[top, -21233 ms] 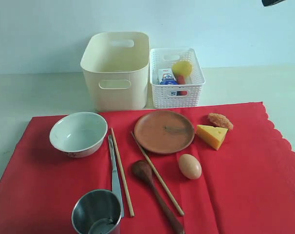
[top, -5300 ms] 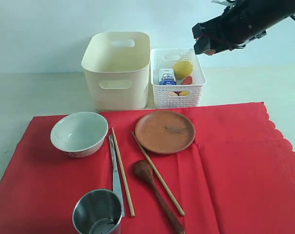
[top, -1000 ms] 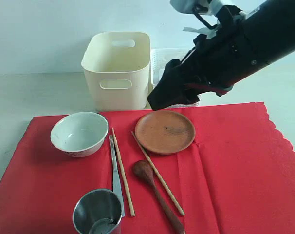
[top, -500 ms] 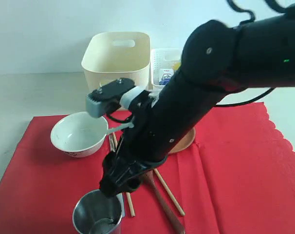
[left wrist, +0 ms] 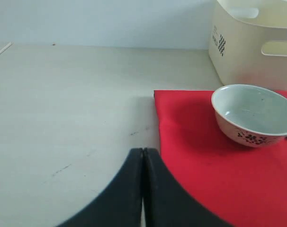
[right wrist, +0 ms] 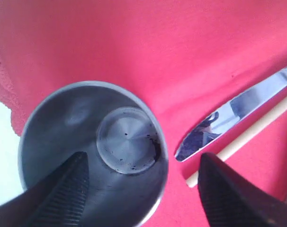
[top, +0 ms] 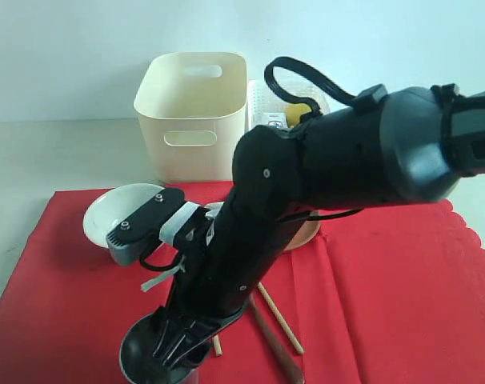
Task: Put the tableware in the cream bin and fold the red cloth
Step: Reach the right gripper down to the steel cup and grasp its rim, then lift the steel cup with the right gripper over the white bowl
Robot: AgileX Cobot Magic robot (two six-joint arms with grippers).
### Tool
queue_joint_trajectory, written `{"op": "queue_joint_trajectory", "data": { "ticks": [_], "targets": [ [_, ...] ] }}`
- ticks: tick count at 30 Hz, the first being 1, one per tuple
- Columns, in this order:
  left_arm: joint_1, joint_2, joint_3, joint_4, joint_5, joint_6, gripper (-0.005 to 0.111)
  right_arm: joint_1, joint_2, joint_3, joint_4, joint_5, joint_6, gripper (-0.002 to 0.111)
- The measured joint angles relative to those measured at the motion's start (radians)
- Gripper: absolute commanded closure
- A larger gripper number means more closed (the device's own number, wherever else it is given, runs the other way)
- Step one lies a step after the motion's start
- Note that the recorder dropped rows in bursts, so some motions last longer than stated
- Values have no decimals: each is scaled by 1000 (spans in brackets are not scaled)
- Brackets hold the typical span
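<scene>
The steel cup (right wrist: pixel 91 151) stands on the red cloth (right wrist: pixel 134 47) near its front edge. My right gripper (right wrist: pixel 143 189) is open astride the cup's wall, one finger (right wrist: pixel 58 194) inside and the other outside. Beside the cup lie the metal knife (right wrist: pixel 233 118) and a chopstick (right wrist: pixel 247 137). In the exterior view the right gripper (top: pixel 172 346) covers most of the cup (top: pixel 134 360). The arm hides much of the white bowl (top: pixel 106 212) and brown plate (top: pixel 308 232). The cream bin (top: pixel 190 112) stands behind. My left gripper (left wrist: pixel 143 156) is shut, empty, over the table by the cloth's corner.
The white lattice basket (top: pixel 262 96) with food sits right of the cream bin, mostly behind my right arm. A chopstick (top: pixel 278 316) and the spoon's handle (top: pixel 274 360) lie near the cup. From the left wrist view I see the bowl (left wrist: pixel 255 116) and bin (left wrist: pixel 257 42).
My right arm has swung from above the plate across and down to the steel cup; its open fingers now straddle the cup's rim. The tableware has not moved.
</scene>
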State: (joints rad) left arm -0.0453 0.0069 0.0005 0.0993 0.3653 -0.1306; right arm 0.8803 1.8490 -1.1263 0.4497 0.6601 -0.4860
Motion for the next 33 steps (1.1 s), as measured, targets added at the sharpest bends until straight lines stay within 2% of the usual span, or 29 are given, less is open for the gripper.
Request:
{"op": "queue_joint_trajectory", "data": {
  "ticks": [4, 16, 33],
  "targets": [
    [0, 0, 0, 0, 0, 0, 107, 3, 17, 0, 0, -7, 0, 55],
    [0, 0, 0, 0, 0, 0, 107, 3, 19, 0, 0, -14, 0, 108],
    [0, 0, 0, 0, 0, 0, 107, 3, 19, 0, 0, -47, 37, 108]
  ]
}}
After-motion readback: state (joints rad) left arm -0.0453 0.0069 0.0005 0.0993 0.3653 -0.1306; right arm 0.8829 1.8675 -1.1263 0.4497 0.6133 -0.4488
